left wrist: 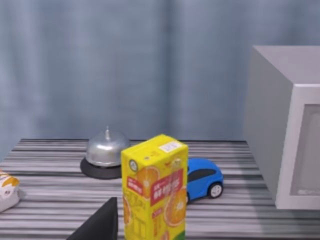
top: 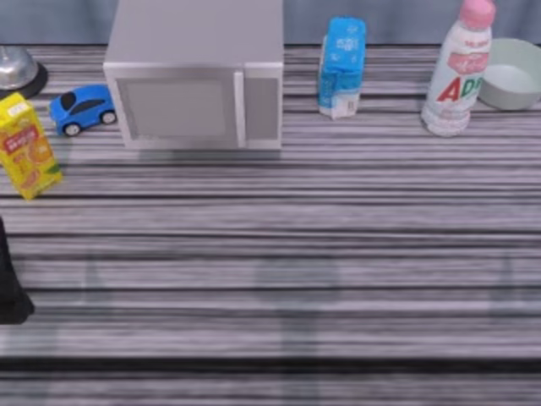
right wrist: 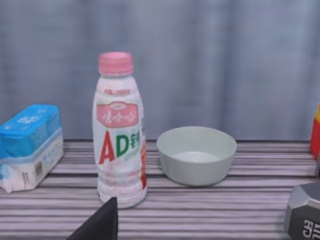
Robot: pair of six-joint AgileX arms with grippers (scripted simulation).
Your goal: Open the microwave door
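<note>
The microwave [top: 199,34] stands at the back left of the table, light grey and boxy. Its door [top: 176,108] lies flush against the front, with a pale vertical handle strip [top: 239,108] beside the control panel [top: 262,108]. My left arm [top: 10,288] shows only as a dark shape at the table's left edge, well in front of the microwave. In the left wrist view a dark part of my left gripper [left wrist: 100,225] pokes in, with the microwave [left wrist: 280,125] off to one side. A dark part of my right gripper [right wrist: 100,222] shows in the right wrist view, far from the microwave.
A yellow juice carton [top: 27,145], a blue toy car [top: 83,108] and a metal bell [top: 17,68] stand left of the microwave. To its right are a blue carton [top: 342,68], a pink-capped bottle [top: 456,72] and a grey bowl [top: 510,74].
</note>
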